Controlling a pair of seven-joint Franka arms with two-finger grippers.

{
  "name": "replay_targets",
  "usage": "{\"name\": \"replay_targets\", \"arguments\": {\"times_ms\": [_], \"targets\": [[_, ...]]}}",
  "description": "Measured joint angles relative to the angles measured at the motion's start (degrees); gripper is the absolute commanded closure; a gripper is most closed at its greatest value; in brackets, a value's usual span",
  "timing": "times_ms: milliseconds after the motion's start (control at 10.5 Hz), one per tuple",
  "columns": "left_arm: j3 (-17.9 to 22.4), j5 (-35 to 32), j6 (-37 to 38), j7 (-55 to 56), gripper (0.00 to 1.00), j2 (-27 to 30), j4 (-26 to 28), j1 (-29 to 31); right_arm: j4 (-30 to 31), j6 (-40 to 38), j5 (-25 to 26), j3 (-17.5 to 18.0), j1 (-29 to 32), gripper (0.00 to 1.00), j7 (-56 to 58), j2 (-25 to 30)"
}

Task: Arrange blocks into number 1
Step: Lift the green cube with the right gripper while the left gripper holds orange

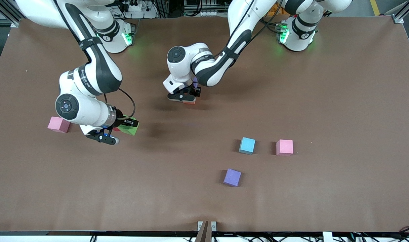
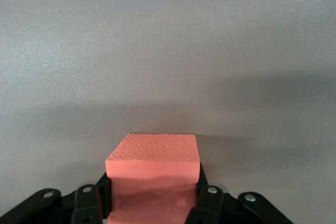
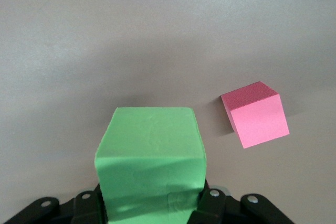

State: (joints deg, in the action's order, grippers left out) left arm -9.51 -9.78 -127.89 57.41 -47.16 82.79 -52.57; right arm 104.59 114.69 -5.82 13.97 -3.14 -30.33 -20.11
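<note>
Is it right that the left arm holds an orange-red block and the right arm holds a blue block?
Not quite. The right end effector is shut on the green block, not a blue one, as the right wrist view shows. The left end effector does hold the orange-red block.

This is a robotics lab — a test bench, not a home or shop. Two white robot arms (image 1: 90, 80) with black joints stand bolted at one long edge of a wide table (image 1: 325, 188) covered in plain brown matting, their bases (image 1: 293, 33) glowing with green status lights. Bundles of black cable and a power strip (image 1: 135, 6) lie along the edge where the arms are mounted, and aluminium frame rails (image 1: 406, 11) border the corners. The only things on the matting are small plain foam cubes (image 1: 247, 145) in bright colours — practice pieces rather than household goods. A small metal bracket (image 1: 206, 226) sits at the table's near edge.
</note>
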Motion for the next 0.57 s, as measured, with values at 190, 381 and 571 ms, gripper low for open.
{"name": "replay_targets", "arguments": {"times_ms": [190,381,571], "targets": [[0.00,0.00,0.35,0.00,0.01,0.00,0.01,-0.01,-0.31,0.00,0.00,0.01,-0.23,1.00,0.01,0.00],[-0.03,0.02,0.62,0.00,0.00,0.00,0.01,-0.03,-0.46,-0.05,0.00,0.03,-0.66,1.00,0.02,0.00],[-0.02,0.08,0.66,0.60,0.00,0.03,-0.02,-0.02,-0.47,-0.06,-0.01,0.07,-1.66,1.00,0.02,0.00]]}}
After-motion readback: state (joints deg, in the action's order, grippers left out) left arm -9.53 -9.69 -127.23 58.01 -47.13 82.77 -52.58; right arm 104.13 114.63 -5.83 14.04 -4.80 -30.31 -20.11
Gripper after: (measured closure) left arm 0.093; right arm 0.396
